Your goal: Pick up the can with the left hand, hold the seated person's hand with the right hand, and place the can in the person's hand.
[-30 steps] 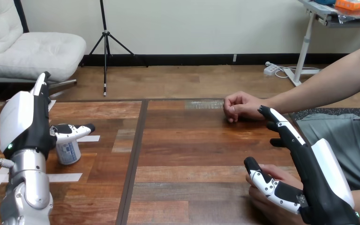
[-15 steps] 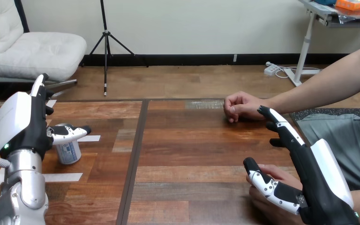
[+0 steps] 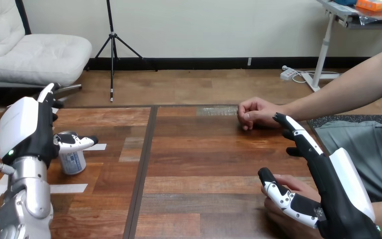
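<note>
- Black-and-white thumb of your right hand (image 3: pixel 342 199) hovers over the person's near hand (image 3: pixel 280 218) at the near right edge of the table (image 3: pixel 204 164). Its fingers run straight ahead, uncurled, so this reads as an open hand held in the air, not yet a clasp.
- That near hand rests low on the wood under the thumb, likely kept there as the spot where the can will be set.
- Your left hand (image 3: pixel 22 129) stands at the near left with its white shell toward the camera. Its fingers are straight and point up, and the thumb reaches right across the top of the can (image 3: pixel 72 158). Nothing is closed round the can; the hand looks spread and ready to close on it.
- Upright on the table, the can stands just right of the left palm, beside strips of tape (image 3: pixel 67 188) and well apart from the person.
- Farther off, the person's far hand (image 3: pixel 253 112) rests on the table as a loose fist, idle.
- Against half a second ago, your left hand has sunk a little. Your right hand, the can and both of the person's hands have kept their places.
</note>
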### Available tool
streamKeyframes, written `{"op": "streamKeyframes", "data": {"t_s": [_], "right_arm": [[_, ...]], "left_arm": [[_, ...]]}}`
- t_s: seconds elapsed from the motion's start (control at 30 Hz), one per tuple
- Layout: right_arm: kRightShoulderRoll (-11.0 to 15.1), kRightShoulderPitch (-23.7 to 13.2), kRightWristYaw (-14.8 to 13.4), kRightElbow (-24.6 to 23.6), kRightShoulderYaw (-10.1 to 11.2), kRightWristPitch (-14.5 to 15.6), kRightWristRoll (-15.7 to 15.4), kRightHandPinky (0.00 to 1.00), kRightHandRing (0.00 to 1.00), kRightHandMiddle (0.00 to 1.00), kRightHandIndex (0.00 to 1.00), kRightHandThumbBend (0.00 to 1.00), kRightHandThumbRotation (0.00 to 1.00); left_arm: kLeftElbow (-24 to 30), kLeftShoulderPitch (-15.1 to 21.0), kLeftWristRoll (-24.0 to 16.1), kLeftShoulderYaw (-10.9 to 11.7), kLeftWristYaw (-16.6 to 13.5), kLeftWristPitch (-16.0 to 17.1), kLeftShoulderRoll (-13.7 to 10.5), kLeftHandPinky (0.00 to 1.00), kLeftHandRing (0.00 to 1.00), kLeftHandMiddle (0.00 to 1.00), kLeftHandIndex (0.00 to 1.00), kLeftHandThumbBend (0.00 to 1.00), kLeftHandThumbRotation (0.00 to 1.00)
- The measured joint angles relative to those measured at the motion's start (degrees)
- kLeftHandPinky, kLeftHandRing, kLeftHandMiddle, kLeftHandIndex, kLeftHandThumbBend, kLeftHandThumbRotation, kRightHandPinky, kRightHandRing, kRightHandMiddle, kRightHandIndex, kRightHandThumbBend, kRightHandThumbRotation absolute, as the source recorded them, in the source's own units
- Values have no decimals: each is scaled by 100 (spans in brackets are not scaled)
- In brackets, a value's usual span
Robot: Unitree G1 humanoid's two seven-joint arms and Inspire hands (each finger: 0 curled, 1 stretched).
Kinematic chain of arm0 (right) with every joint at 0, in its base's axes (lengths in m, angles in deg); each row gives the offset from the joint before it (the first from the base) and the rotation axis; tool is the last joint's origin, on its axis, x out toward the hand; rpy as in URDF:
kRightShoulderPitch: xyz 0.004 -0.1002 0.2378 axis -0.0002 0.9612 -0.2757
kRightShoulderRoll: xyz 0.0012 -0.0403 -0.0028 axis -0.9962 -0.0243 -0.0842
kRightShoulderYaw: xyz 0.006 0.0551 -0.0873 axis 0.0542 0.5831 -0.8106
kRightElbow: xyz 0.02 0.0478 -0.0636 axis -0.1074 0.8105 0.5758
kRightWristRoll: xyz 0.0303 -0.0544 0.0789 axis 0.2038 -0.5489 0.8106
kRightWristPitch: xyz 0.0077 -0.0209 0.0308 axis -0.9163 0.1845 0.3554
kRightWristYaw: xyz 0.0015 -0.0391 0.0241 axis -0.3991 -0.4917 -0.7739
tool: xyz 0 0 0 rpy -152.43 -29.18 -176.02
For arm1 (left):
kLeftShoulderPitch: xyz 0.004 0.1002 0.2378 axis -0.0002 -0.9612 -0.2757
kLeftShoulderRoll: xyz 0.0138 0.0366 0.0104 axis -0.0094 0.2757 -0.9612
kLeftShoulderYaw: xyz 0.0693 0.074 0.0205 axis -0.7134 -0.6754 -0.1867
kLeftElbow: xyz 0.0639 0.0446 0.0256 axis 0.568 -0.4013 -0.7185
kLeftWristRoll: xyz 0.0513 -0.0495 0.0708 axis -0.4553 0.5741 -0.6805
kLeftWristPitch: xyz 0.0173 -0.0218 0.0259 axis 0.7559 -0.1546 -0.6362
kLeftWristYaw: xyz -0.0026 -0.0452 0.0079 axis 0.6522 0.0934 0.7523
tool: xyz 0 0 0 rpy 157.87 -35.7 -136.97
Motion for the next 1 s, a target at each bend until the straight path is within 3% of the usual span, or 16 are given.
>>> {"op": "streamKeyframes", "data": {"t_s": [0.37, 1.0], "right_arm": [[1, 8, 1, 0, 1, 0, 0, 83, 92, 94, 92, 31, 0], [3, 16, 6, 0, 1, 0, -8, 83, 92, 95, 92, 31, 0]], "left_arm": [[-294, 174, 8, -1, -39, 57, -4, 53, 67, 79, 88, 81, 9], [-845, 453, 85, -85, -104, 182, -43, 61, 78, 88, 88, 80, 9]]}}
